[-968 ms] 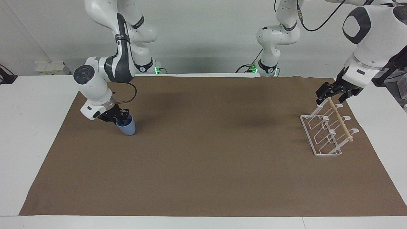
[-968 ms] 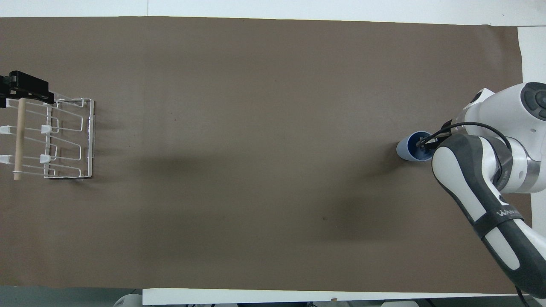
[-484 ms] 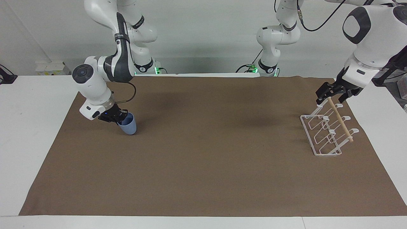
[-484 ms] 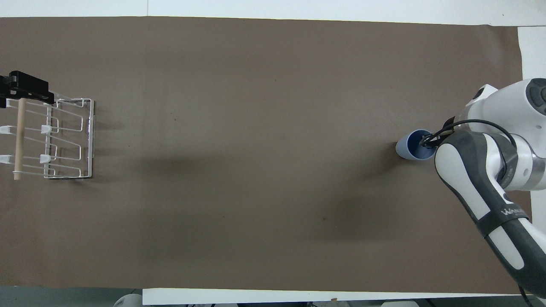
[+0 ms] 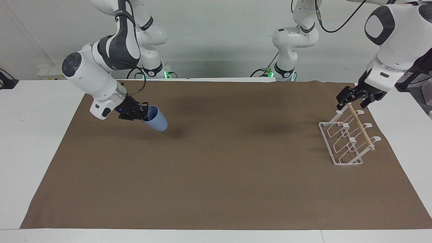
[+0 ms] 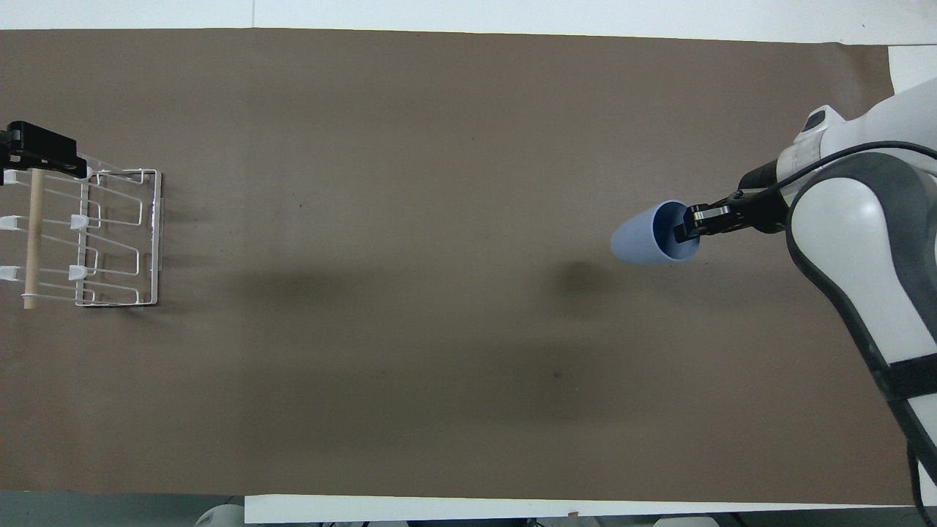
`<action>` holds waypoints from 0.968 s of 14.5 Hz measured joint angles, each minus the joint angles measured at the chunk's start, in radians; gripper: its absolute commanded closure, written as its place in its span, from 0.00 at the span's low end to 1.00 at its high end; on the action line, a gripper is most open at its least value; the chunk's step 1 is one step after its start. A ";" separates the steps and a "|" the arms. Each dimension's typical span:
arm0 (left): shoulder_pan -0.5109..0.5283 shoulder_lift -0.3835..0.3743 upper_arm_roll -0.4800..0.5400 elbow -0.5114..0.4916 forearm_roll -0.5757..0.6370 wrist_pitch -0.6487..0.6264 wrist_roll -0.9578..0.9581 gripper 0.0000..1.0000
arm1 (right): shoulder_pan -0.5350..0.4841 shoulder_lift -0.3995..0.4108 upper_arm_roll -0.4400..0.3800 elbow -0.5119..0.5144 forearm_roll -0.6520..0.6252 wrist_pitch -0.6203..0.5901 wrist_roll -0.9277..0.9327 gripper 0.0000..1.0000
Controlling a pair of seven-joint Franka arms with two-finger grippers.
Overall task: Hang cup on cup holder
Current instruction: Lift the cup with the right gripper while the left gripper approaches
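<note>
Cup (image 5: 156, 122): light blue, held in the air over the brown mat (image 5: 216, 175) at the right arm's end, clear of the surface.
Cup axis: tilted partway, base angled down toward the left arm's end, rim at the gripper.
Right gripper (image 5: 143, 113): clamped on cup rim, one finger seen inside the mouth in overhead view (image 6: 688, 223).
Both views: gap under cup, shadow seen below.
Cup holder (image 5: 347, 136): on mat, left arm's end.
Left gripper (image 5: 349, 98): at the rod's robot-side end; open, not gripping it.

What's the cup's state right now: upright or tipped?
Tipped. The cup hangs in the right gripper, base angled down over the brown mat, jaws pinching its rim, shadow separate beneath it.
</note>
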 measured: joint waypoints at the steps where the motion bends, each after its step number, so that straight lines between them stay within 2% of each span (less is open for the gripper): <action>1: -0.001 -0.008 0.000 0.000 0.000 -0.018 0.000 0.00 | 0.000 0.000 0.002 0.001 0.081 -0.029 0.000 1.00; 5: -0.001 -0.032 -0.002 0.000 0.000 -0.051 -0.007 0.00 | -0.009 0.000 -0.001 0.003 0.375 -0.127 0.010 1.00; 7: -0.009 -0.035 -0.013 -0.001 -0.015 -0.063 -0.077 0.00 | -0.008 -0.001 0.000 0.004 0.507 -0.146 0.078 1.00; 11: -0.056 -0.037 -0.028 -0.018 -0.177 -0.052 -0.492 0.00 | 0.069 -0.001 0.031 0.005 0.696 -0.084 0.333 1.00; 14: -0.116 -0.037 -0.033 -0.046 -0.284 0.051 -0.840 0.00 | 0.131 -0.001 0.039 -0.002 0.802 -0.011 0.427 1.00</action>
